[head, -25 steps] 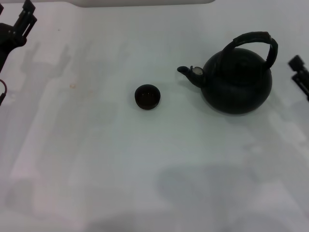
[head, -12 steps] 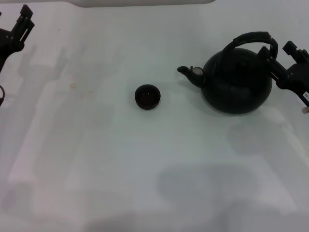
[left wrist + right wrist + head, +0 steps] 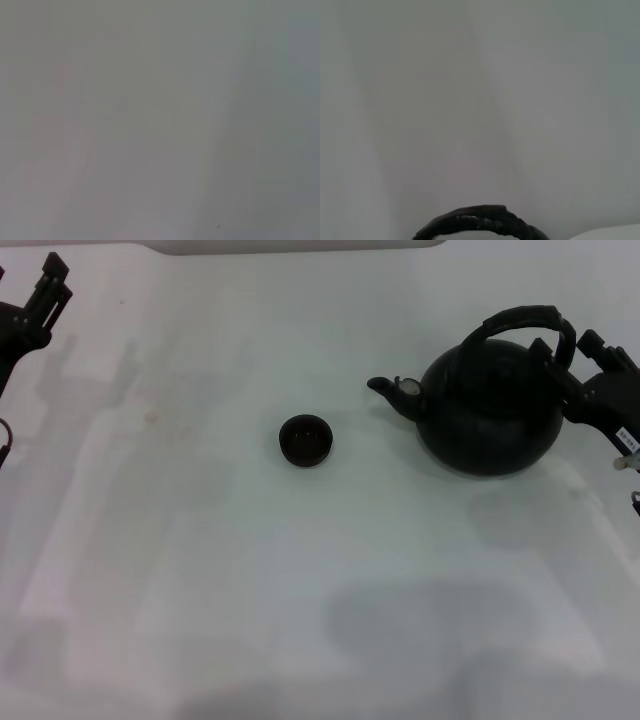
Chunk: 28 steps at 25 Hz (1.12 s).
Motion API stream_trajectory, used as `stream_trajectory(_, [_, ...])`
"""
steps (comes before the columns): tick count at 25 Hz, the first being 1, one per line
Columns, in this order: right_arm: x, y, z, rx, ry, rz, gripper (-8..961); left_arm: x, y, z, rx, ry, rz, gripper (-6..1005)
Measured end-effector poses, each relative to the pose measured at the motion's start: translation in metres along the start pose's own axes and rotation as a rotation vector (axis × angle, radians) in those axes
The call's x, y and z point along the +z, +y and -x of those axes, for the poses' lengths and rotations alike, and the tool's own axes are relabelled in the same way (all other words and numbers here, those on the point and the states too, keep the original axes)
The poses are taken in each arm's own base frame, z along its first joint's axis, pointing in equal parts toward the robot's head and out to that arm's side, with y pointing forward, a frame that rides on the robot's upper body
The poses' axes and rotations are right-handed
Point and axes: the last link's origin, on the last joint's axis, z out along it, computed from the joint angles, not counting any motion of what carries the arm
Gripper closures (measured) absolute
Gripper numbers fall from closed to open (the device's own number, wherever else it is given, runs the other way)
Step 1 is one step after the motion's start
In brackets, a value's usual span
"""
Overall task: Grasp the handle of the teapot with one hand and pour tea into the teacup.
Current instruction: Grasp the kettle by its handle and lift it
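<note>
One teapot (image 3: 490, 410) points its spout left toward the teacup (image 3: 305, 440); right hand (image 3: 570, 365) flanks the handle (image 3: 525, 322), fingers spread.

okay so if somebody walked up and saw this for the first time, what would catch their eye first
The big black teapot stands out first, sitting at the table's right side with its arched handle up and its spout aimed toward the tiny black teacup near the middle. Next is the right tool, right up against the teapot's handle side. The left tool sits far off at the far left corner.
</note>
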Motion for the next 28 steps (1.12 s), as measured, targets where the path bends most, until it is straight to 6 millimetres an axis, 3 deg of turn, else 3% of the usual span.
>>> stream_trajectory(6, [0.000,-0.001,-0.001,0.001,0.005,-0.005,148,0.000,0.000,0.000,-0.001,0.000,0.000,165])
stream_trajectory(17, [0.000,-0.001,0.000,0.004,0.003,-0.004,642,-0.001,0.000,0.000,-0.005,0.001,0.000,164])
stream_trajectory(22, [0.001,0.000,0.001,0.006,-0.006,0.003,762,0.000,0.003,0.001,-0.014,0.004,0.004,164])
stream_trajectory(28, [0.005,0.005,0.010,0.003,-0.057,0.032,763,-0.001,0.003,0.001,-0.015,0.004,0.004,164])
